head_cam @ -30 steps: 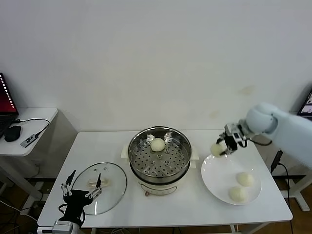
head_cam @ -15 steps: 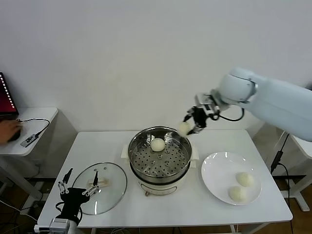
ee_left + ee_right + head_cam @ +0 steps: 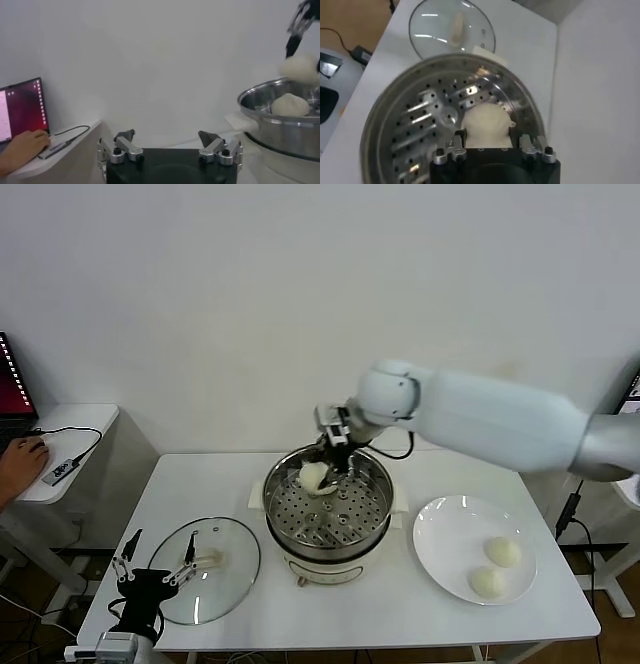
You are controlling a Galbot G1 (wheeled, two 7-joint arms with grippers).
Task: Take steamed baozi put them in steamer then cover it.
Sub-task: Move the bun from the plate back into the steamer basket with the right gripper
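Two baozi [image 3: 496,567] are left on the white plate [image 3: 440,536], one is seen lying on the perforated tray of the steamer [image 3: 327,509] in the left wrist view, and another baozi [image 3: 314,475] is held over the back of that tray, so placing is judged about half done. That bun is pinched in the partly closed right gripper [image 3: 330,465], not yet released, while the glass cover [image 3: 205,558] lies on the table beside the pot, with the left gripper [image 3: 152,576] spread wide and empty at its near edge

Off-white baozi [image 3: 313,475], shiny perforated steel steamer [image 3: 327,509].
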